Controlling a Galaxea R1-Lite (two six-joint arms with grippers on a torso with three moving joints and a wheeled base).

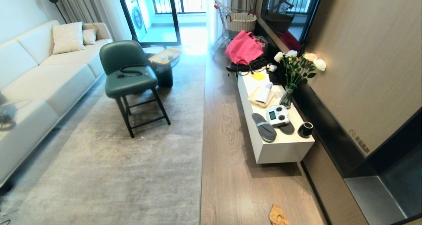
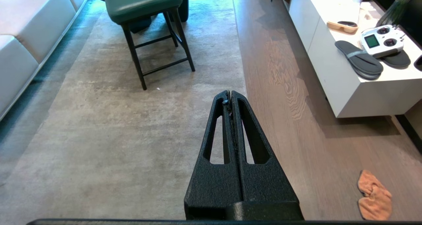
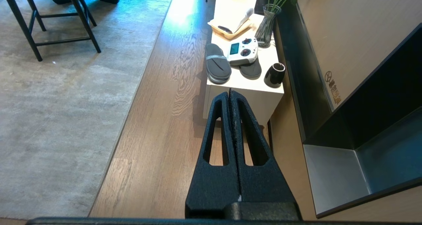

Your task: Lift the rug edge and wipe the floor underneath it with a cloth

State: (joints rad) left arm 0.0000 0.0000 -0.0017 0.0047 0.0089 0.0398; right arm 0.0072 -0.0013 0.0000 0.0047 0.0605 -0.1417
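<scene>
On the tan wall panel beside the low white cabinet (image 1: 283, 149) we note a small printed logo (image 3: 332, 83) with characters too small to read. We find the straight rug edge (image 1: 201, 136) of the pale grey rug lying flat against the brown wood-grain floor (image 1: 227, 159), whose strip runs unobstructed. Near the cabinet's end lies the small orange fuzzy cloth (image 1: 278, 215). Left gripper (image 2: 229, 95) and right gripper (image 3: 229, 95) hang with fingers pressed together, empty.

White sofa (image 1: 43, 76), green chair (image 1: 130, 73), white cabinet (image 1: 280, 146), sunlit glass door (image 1: 151, 14)
</scene>
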